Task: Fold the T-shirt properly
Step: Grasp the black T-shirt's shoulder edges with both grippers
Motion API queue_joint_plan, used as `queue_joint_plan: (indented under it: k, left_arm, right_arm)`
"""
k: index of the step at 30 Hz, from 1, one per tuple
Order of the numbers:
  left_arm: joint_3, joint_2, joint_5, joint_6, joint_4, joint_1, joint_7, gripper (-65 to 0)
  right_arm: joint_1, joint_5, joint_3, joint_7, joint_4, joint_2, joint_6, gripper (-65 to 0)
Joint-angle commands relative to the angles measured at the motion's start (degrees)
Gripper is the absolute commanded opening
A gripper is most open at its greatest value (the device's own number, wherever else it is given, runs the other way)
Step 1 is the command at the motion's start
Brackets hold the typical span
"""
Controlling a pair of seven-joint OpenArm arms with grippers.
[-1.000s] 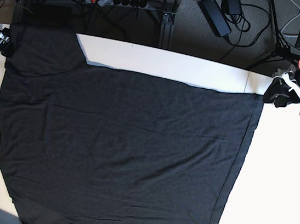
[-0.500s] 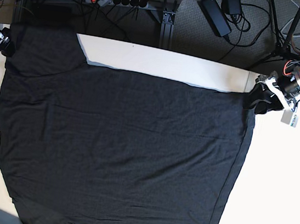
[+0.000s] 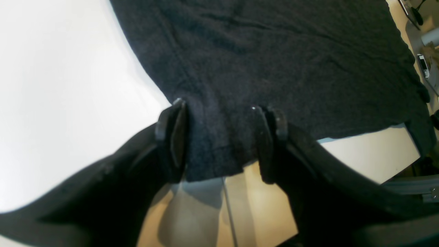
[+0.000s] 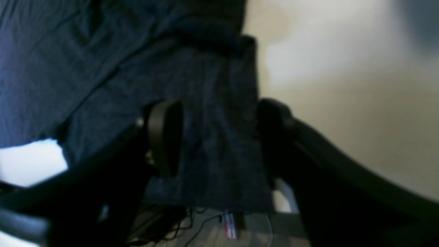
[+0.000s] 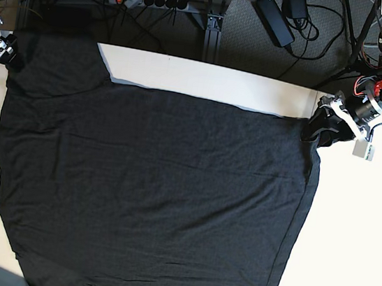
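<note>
White and smooth, the tabletop [image 5: 361, 243] lies under everything, with a dark floor and black cables [image 5: 303, 38] behind its far edge. On the far left, my right pincer [image 4: 219, 137] is partly open at the far left corner of the black T-shirt [image 5: 151, 180]. Its two fingers are spread apart, with the side edge of the cloth close to one finger, and I am not squeezing any of it. Next to that pincer, a short piece of the shirt, like a sleeve, reaches toward the back of the tabletop. Then comes the big middle part, mostly flat, with a few soft wrinkles. It covers a lot of the tabletop, and its bottom left bit goes out of the base view. Past the middle, a long line runs down close to the shirt's right side. At the far right corner is my left pincer [image 3: 221, 140], open too. The corner of the cloth lies in the gap between its fingers, but they are not pinched shut on it. Beyond that, on the right, is bare white tabletop.
</note>
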Motion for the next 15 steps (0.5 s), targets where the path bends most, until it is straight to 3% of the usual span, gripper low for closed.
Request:
queue_joint_plan:
  k: [1, 8, 10, 15]
  left_arm:
    - [0.48, -0.02, 4.15, 0.63, -0.81, 0.7, 5.92, -29.5]
    - [0.48, -0.02, 4.09, 0.63, -0.81, 0.22, 5.97, -29.7]
    - [0.48, -0.02, 3.93, 0.63, -0.81, 0.04, 5.97, -31.1]
    - [0.48, -0.02, 3.72, 0.63, -0.81, -0.28, 5.84, -47.4]
  right_arm:
    - [-0.83, -2.93, -0.52, -5.29, -0.33, -0.52, 4.11, -28.8]
    - [-0.81, -1.79, -0.52, -8.11, -0.22, -0.98, 4.11, -29.2]
    - [-0.83, -0.39, -0.52, -9.44, -0.22, -1.03, 4.13, -33.1]
    - [-0.81, -0.44, -0.52, -9.38, -0.22, -1.11, 4.13, -41.6]
